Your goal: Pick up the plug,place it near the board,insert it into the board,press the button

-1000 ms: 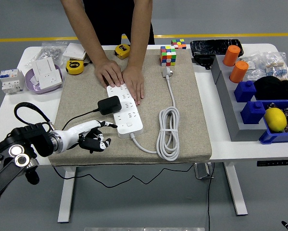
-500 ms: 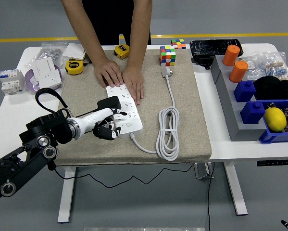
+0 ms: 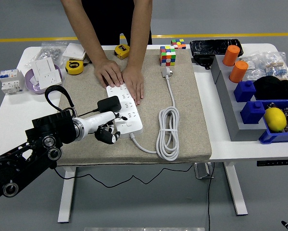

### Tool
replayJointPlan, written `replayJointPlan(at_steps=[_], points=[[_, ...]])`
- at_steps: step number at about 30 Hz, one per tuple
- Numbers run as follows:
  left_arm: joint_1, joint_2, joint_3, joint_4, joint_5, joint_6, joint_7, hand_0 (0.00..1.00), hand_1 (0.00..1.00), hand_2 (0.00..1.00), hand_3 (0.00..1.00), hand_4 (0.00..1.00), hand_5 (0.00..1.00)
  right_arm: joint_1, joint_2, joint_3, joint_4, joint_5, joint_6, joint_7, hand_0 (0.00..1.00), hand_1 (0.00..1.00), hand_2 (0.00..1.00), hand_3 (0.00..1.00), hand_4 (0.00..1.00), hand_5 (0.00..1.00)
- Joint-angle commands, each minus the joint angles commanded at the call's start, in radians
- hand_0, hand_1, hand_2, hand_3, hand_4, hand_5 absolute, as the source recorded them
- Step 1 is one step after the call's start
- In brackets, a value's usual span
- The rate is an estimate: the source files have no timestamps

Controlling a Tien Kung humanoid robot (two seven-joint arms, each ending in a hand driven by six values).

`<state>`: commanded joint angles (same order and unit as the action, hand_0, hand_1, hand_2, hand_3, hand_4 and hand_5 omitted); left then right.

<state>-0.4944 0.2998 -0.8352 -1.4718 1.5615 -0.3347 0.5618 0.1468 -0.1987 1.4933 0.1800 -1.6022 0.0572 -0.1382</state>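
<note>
A white power strip board (image 3: 126, 113) lies flat on a beige cloth mat, running lengthwise from the far left toward the near right, with rows of sockets on top. A black plug (image 3: 109, 105), blocky and rectangular, sits on the board's left edge, its thin black cord trailing off left. A white cable leaves the board's near end and loops into a coil to the right.

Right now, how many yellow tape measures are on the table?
2: one tape measure at the mat's far-left corner, another tape measure behind the person's hand. Others may be hidden.
</note>
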Motion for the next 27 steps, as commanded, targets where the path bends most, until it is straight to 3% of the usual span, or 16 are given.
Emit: replayJointPlan(at_steps=[17, 27], points=[[-0.021, -0.022, 0.026, 0.046, -0.007, 0.009, -0.007, 0.158, 0.037, 0.178, 0.905, 0.353, 0.002, 0.003, -0.001, 0.005, 0.000, -0.005, 0.000, -0.001, 0.998, 0.847, 0.785, 0.805, 0.998, 0.998], [-0.025, -0.019, 0.035, 0.065, -0.007, 0.006, -0.004, 0.159, 0.037, 0.178, 0.903, 0.350, 0.002, 0.004, -0.002, 0.007, 0.000, -0.003, 0.000, 0.000, 0.998, 0.849, 0.785, 0.806, 0.998, 0.998]])
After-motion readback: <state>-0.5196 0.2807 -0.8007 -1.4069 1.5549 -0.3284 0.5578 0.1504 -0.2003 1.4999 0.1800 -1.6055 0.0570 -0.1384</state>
